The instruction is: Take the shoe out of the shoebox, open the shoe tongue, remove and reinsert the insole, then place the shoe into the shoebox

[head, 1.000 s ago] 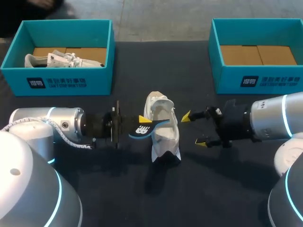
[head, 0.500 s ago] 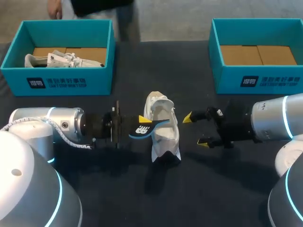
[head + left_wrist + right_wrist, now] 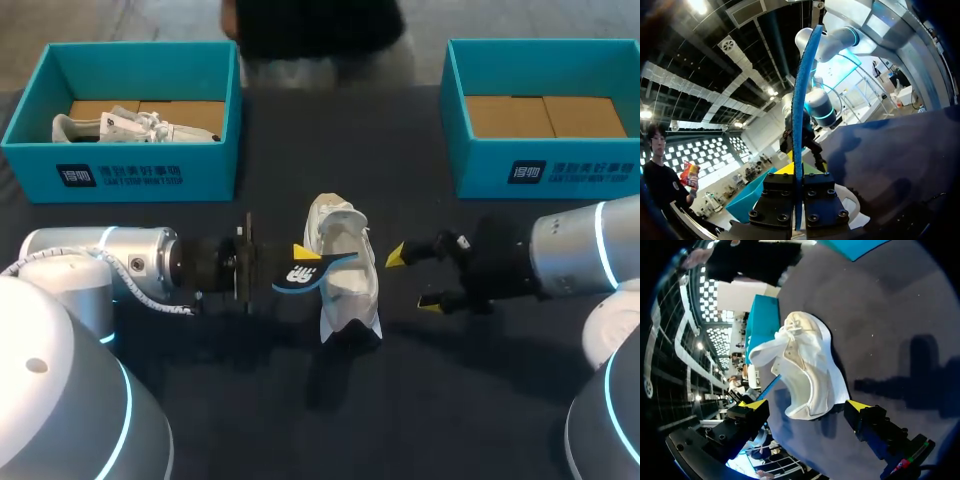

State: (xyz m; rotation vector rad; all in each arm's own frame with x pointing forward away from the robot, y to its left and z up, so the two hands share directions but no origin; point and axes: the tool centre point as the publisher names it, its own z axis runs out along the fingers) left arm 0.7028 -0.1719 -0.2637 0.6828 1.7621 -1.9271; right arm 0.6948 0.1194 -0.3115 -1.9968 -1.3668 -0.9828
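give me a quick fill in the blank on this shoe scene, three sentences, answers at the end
1. The left pincer is shut on the blue ___.
2. The right pincer, next to the white shoe, is ___.
3. The second white shoe lies in the shoebox on the robot's ___ side.
Missing words: insole; open; left.
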